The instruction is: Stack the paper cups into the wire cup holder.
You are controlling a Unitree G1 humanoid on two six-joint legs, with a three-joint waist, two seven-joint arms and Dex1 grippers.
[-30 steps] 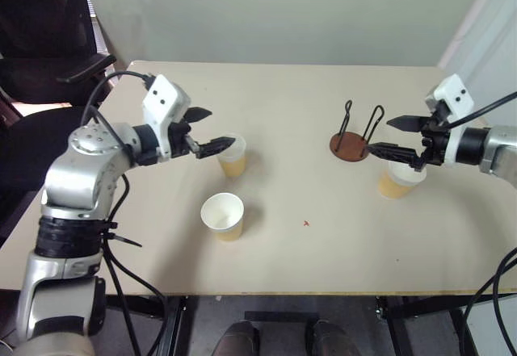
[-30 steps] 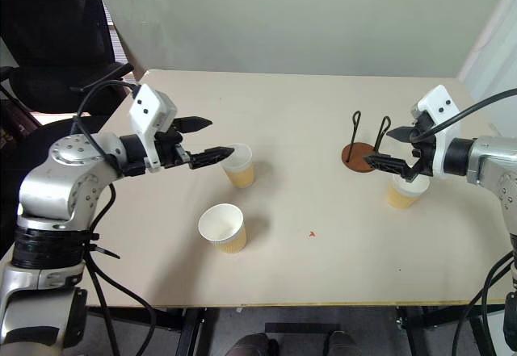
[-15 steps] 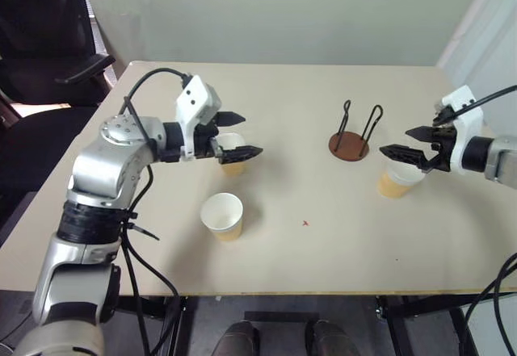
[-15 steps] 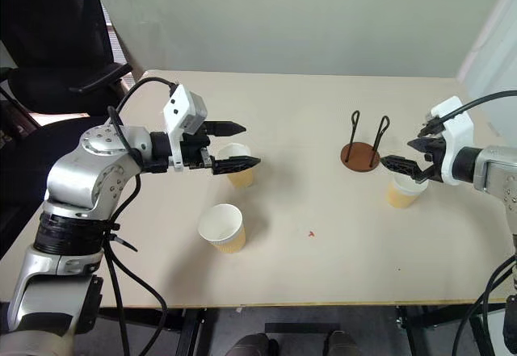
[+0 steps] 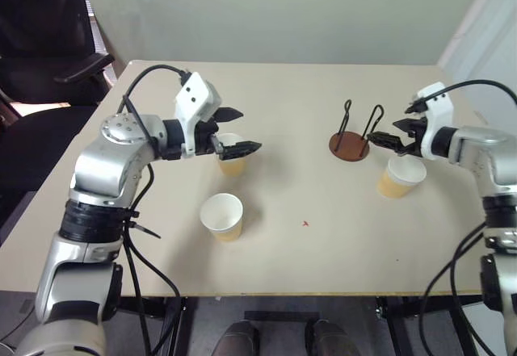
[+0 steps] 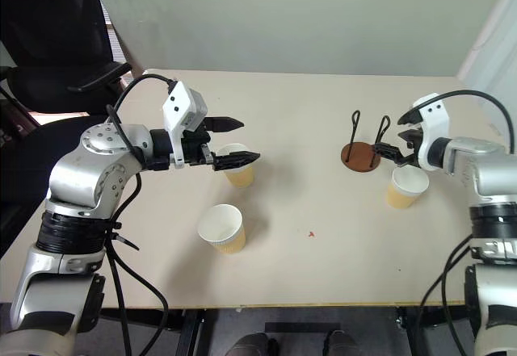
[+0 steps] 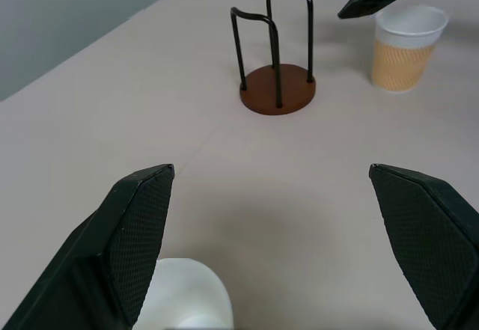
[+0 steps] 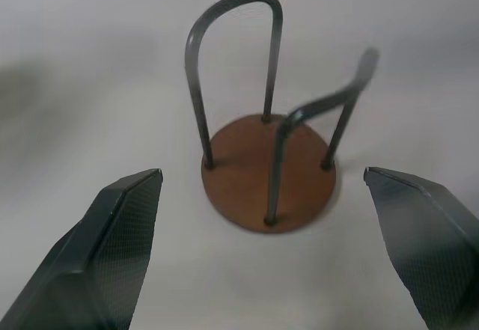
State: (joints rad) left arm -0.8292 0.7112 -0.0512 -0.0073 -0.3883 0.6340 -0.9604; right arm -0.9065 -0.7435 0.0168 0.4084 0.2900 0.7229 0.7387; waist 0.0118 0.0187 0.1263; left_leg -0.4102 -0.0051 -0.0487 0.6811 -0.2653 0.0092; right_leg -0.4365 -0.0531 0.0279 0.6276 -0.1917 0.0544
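Evidently no cup was yet held: the left gripper (image 6: pixel 230 140) stood spread over one cup (image 6: pixel 237 165), the right gripper (image 5: pixel 388 135) gaped before the holder (image 5: pixel 350 140), a cup (image 5: pixel 401 177) beneath. Closing on the holder appeared next.

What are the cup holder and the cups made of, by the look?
Wire cup holder: thin black loops, probably coated metal wire with a slight sheen; matte reddish-brown disc base, possibly wood or plastic. Paper cups: likely paper, with a matte white inside, rolled rim and finely ribbed tan sleeve.
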